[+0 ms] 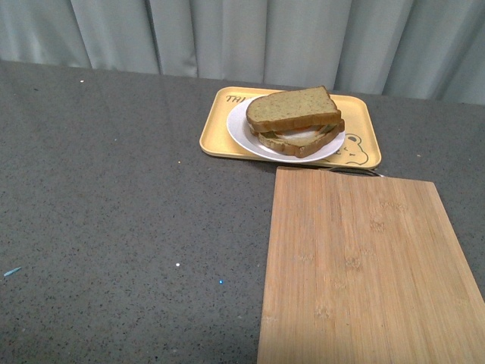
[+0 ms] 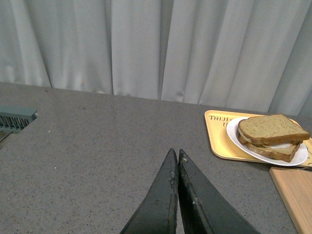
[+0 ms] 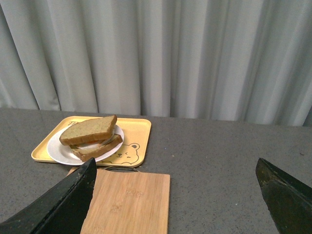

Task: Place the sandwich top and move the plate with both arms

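While the wooden board is lying flat on the grey table, we are seeing the yellow tray sitting just behind the board, almost touching its far edge. The white plate is resting on the tray. The sandwich top is lying on the sandwich on that plate, a bit crooked over the bottom slice. Its long side is running across the tray, side to side. Grey curtains are hanging behind the tray. Nothing is standing between our arms and the tray. Our left gripper is pressed together, holding nothing. Our right gripper is spread wide apart, back from the board.
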